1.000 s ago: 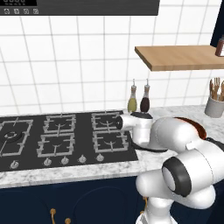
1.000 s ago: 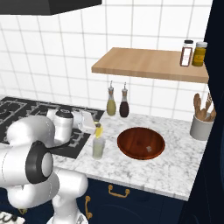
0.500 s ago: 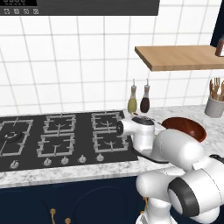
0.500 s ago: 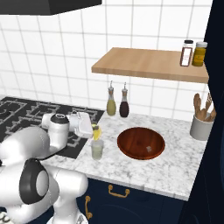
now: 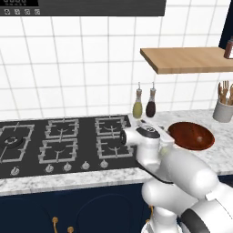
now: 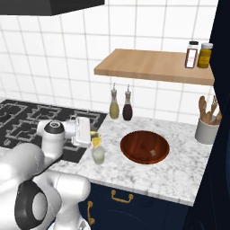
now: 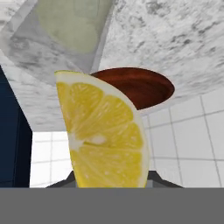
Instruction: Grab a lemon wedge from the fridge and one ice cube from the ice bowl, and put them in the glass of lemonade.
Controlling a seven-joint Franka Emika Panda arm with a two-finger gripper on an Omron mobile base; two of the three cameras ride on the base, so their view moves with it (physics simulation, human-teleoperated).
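Note:
My gripper (image 6: 93,137) is shut on the lemon wedge (image 6: 96,141), a bright yellow slice that stands large in the hand view (image 7: 103,135). It hangs just above the glass of lemonade (image 6: 98,154), a small clear tumbler on the marble counter; the glass (image 7: 72,26) shows upside-down at the top of the hand view. The ice bowl (image 6: 144,147), glossy reddish-brown, sits on the counter right of the glass and shows again in the left base view (image 5: 191,135) and behind the wedge (image 7: 144,87). The fridge is out of view.
The black gas hob (image 5: 59,143) lies left of the glass. Two slim oil bottles (image 6: 121,104) stand at the tiled wall behind. A grey utensil crock (image 6: 206,128) is at the far right, under a wooden shelf (image 6: 152,65) with spice jars.
The arm has lowered the lemon wedge slightly over the glass. The glass has tilted; the bowl stays put.

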